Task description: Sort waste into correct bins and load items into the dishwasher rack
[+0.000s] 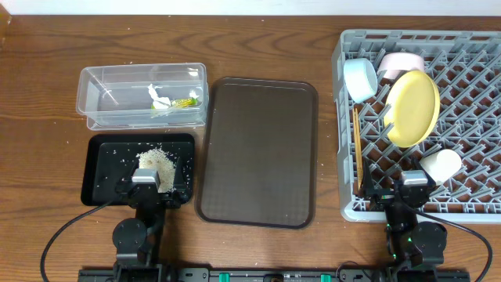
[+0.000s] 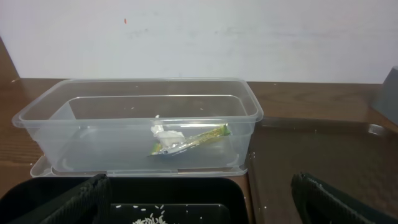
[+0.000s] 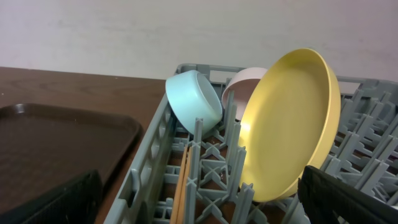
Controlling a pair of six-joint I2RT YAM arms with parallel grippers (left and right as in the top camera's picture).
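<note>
The grey dishwasher rack (image 1: 470,117) holds the pale-yellow plate (image 1: 413,108) on edge, the light-blue bowl (image 1: 360,78), a pale bowl (image 1: 401,63), a small pale cup (image 1: 441,164) and wooden chopsticks (image 1: 358,149). The plate (image 3: 292,124), blue bowl (image 3: 194,98) and chopsticks (image 3: 181,186) show in the right wrist view. The clear tub (image 1: 141,95) holds the wrapper (image 1: 186,101) and white tissue (image 1: 159,97); both show in the left wrist view (image 2: 199,138). Rice (image 1: 156,164) lies in the black tray (image 1: 102,168). My left gripper (image 2: 199,205) is open and empty over the black tray. My right gripper (image 3: 199,199) is open and empty at the rack's front.
A large dark brown serving tray (image 1: 258,149) lies between the bins and the rack. Stray rice grains dot the black tray. Both arm bases sit at the table's front edge.
</note>
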